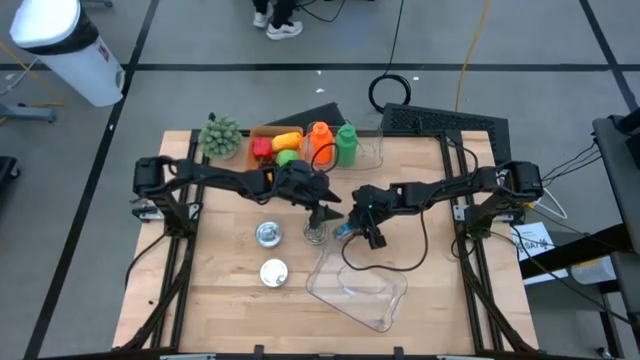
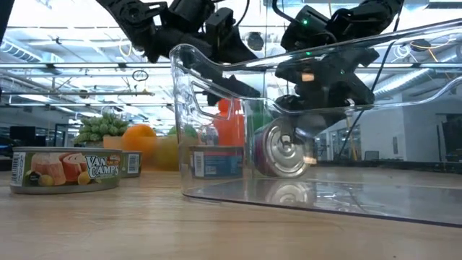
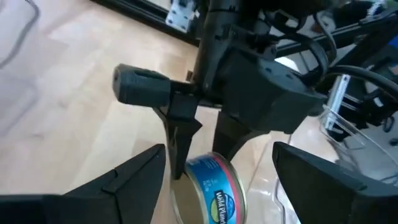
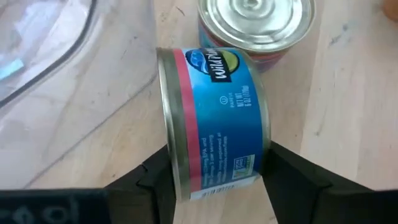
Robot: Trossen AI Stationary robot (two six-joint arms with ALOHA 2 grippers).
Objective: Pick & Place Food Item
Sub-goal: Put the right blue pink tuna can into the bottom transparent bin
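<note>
The blue can [image 4: 214,118] is clamped on its side between the right gripper's [image 4: 214,171] 2 fingers, just beside an upright can [image 4: 255,25]; the clear tray [image 1: 360,290] lies nearer the right arm; the left gripper [image 3: 217,180] hangs open above

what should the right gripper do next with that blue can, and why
Probably finish closing and lift. In the right wrist view the right gripper has its fingers on either side of the blue can, which sits on its edge on the table beside another can. The clear container lies just next to it, a likely drop spot. The left gripper hovers open nearby.
</note>
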